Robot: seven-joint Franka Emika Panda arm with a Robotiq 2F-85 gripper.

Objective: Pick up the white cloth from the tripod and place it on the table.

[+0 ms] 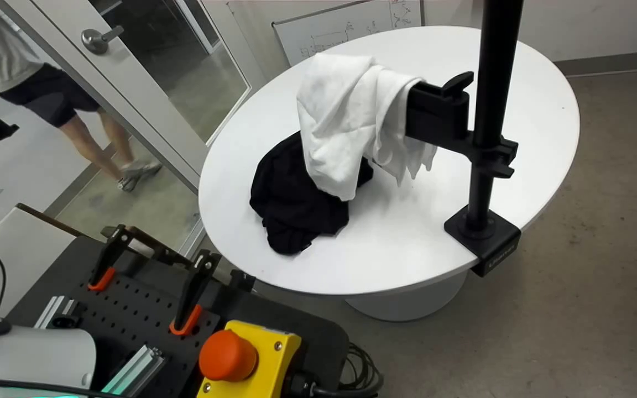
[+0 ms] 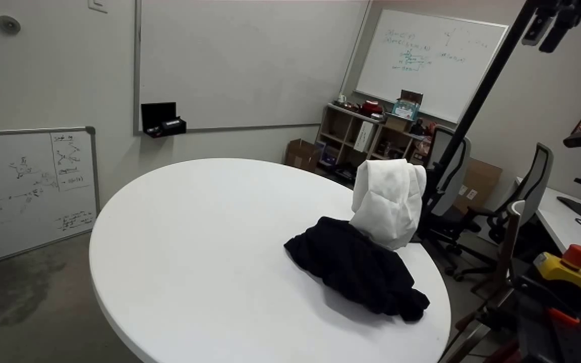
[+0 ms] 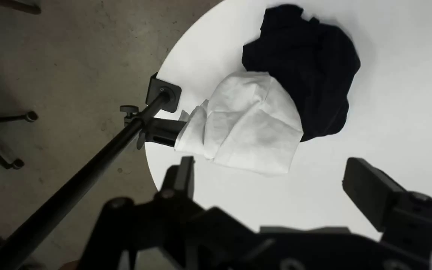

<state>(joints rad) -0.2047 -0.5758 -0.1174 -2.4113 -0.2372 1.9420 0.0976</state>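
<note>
The white cloth (image 1: 340, 116) hangs draped over the short side arm (image 1: 434, 113) of a black pole stand. It also shows in an exterior view (image 2: 389, 201) and in the wrist view (image 3: 253, 123). The stand's pole (image 1: 492, 83) is clamped at the edge of a round white table (image 1: 407, 254). My gripper (image 3: 269, 167) is open and empty, with its fingers wide apart. In the wrist view the cloth lies ahead of the fingers, apart from them. The gripper also shows high up at the top right of an exterior view (image 2: 540, 43).
A black cloth (image 1: 296, 199) lies crumpled on the table beside and partly under the hanging white cloth. The tall pole (image 3: 88, 176) rises close to my gripper's left side in the wrist view. A yellow box with a red button (image 1: 252, 359) sits on a dark cart.
</note>
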